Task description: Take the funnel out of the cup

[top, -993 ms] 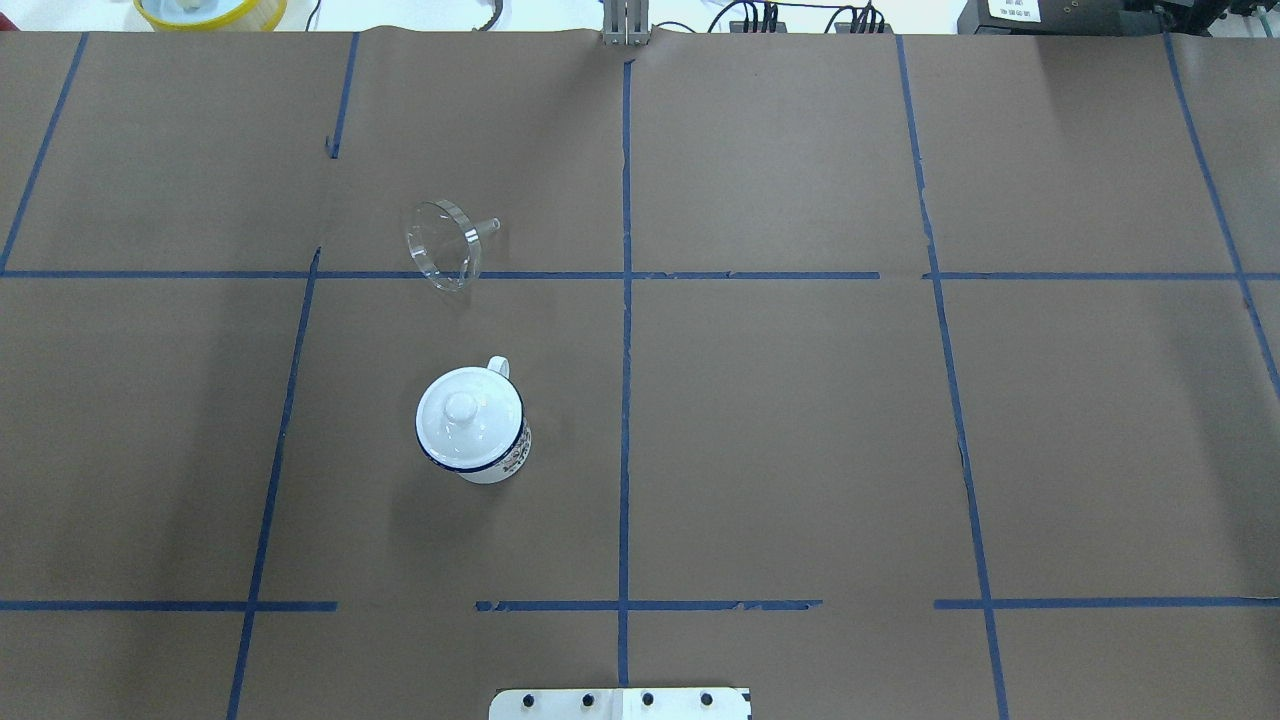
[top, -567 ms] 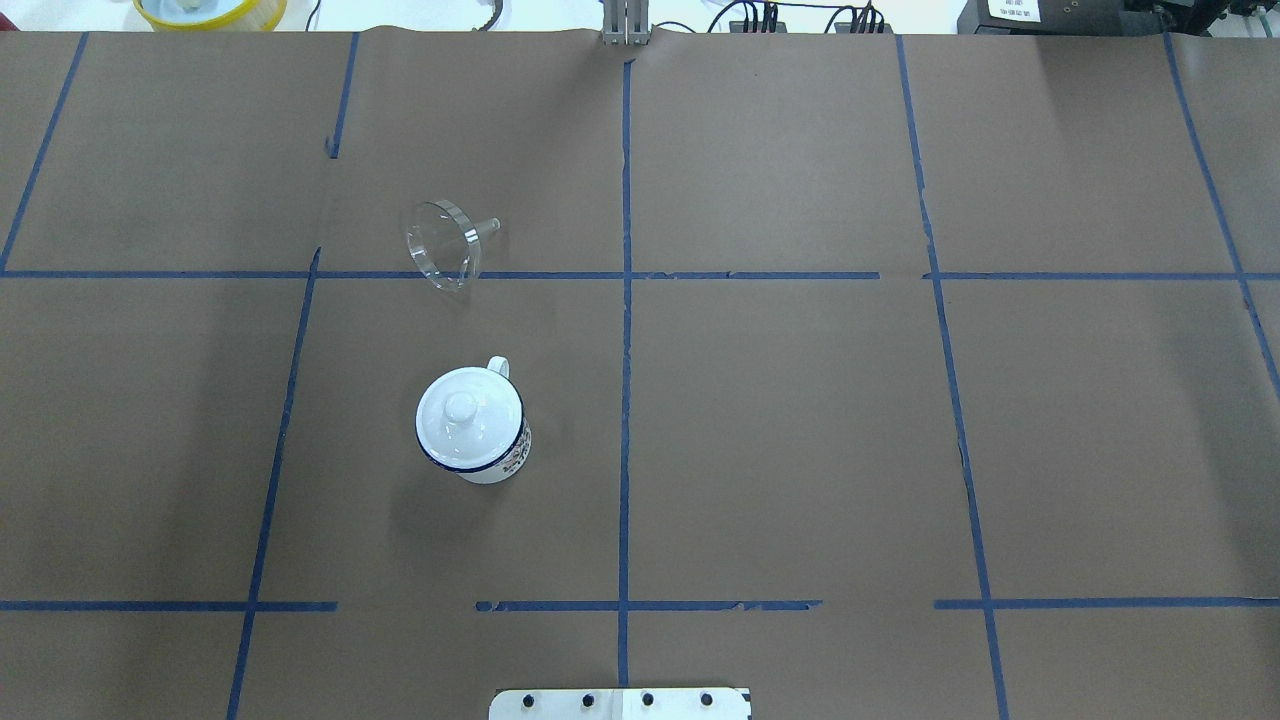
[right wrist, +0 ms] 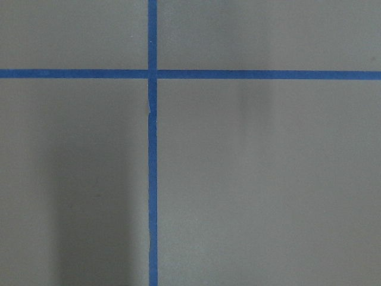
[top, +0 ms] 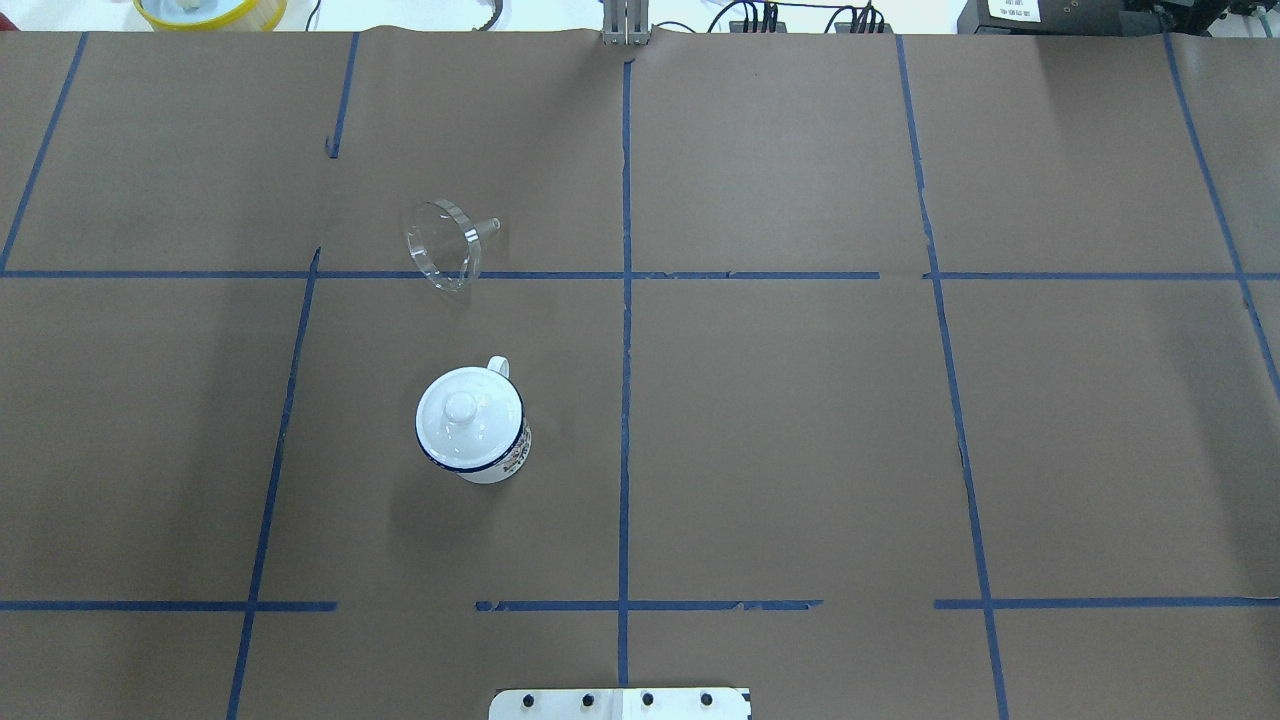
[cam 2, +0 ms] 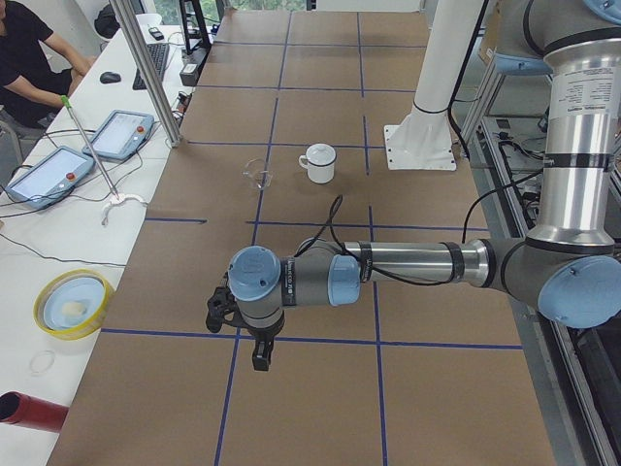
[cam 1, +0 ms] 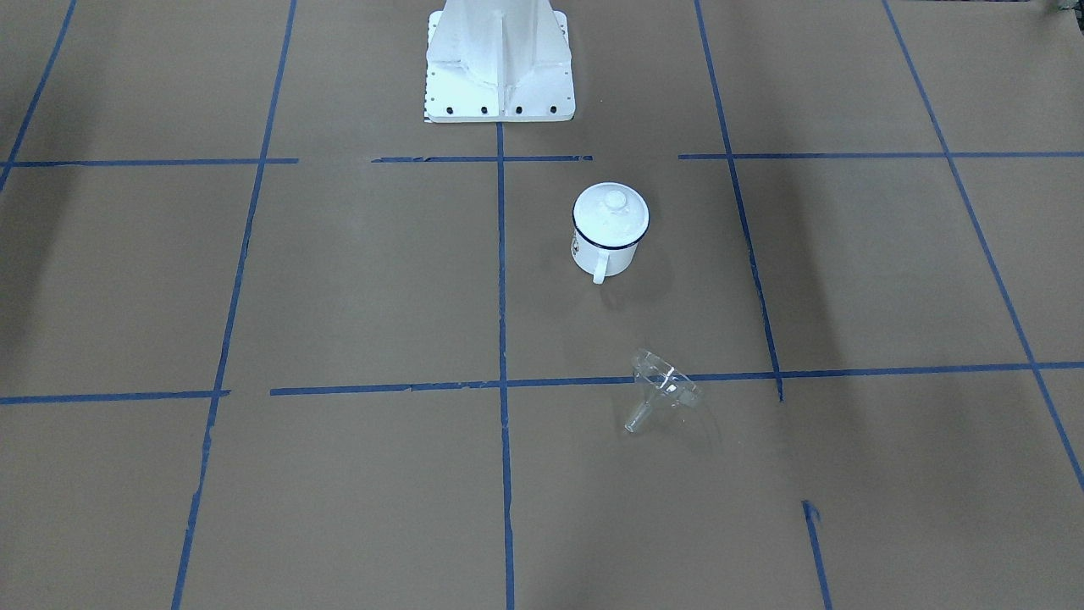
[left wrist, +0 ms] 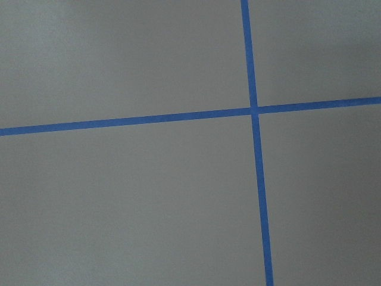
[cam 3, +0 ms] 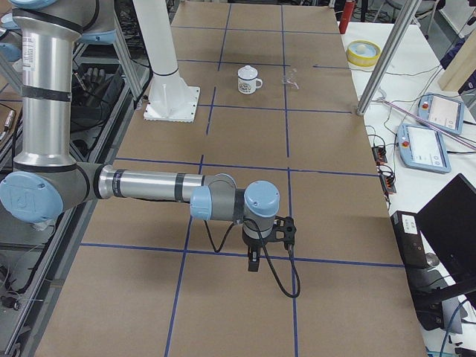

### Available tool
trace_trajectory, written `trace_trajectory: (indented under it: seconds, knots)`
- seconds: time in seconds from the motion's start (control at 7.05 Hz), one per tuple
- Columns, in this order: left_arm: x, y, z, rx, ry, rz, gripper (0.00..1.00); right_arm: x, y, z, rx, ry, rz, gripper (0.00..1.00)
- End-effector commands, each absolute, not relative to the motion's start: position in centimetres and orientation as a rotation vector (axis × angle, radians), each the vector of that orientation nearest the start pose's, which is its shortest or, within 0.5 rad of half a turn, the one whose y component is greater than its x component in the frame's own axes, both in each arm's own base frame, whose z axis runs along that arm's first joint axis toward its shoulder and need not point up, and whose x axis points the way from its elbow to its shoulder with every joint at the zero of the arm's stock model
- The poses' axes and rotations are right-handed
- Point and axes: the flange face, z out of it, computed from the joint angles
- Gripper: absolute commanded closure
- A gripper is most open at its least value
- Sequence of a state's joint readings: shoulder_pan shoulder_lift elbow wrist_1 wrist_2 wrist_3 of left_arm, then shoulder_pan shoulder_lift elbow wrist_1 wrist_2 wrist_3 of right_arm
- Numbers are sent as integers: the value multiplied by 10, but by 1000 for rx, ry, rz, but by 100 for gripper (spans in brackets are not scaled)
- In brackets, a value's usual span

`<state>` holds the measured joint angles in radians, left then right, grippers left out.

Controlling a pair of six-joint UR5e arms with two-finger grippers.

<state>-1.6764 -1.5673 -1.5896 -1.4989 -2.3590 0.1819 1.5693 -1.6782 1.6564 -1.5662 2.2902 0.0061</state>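
The clear funnel [top: 442, 245] lies on its side on the brown table, spout pointing right, apart from the cup; it also shows in the front view [cam 1: 662, 391]. The white cup [top: 502, 464] with a dark blue rim stands upright nearer the robot, with a round white knobbed lid [top: 465, 412] on it; the front view shows it too [cam 1: 603, 257]. My left gripper [cam 2: 260, 354] shows only in the left side view, far from both. My right gripper [cam 3: 253, 260] shows in the right side view, also far away. I cannot tell whether either is open or shut.
Blue tape lines grid the table. The white robot base plate [cam 1: 500, 76] stands at the robot's edge. A yellow bowl [top: 210, 10] sits beyond the far edge. Tablets [cam 2: 44, 173] and a seated person [cam 2: 29, 49] are at a side bench.
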Motion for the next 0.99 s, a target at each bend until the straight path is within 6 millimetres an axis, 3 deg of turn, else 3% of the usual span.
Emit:
trace_trajectory:
  seconds: [0.0, 0.85]
  knots:
    - [-115, -484, 647, 62, 786, 50, 0, 67, -445, 670, -19, -719, 10, 0]
    - [-118, -486, 648, 60, 740, 57, 0, 67, -445, 670, -19, -719, 10, 0]
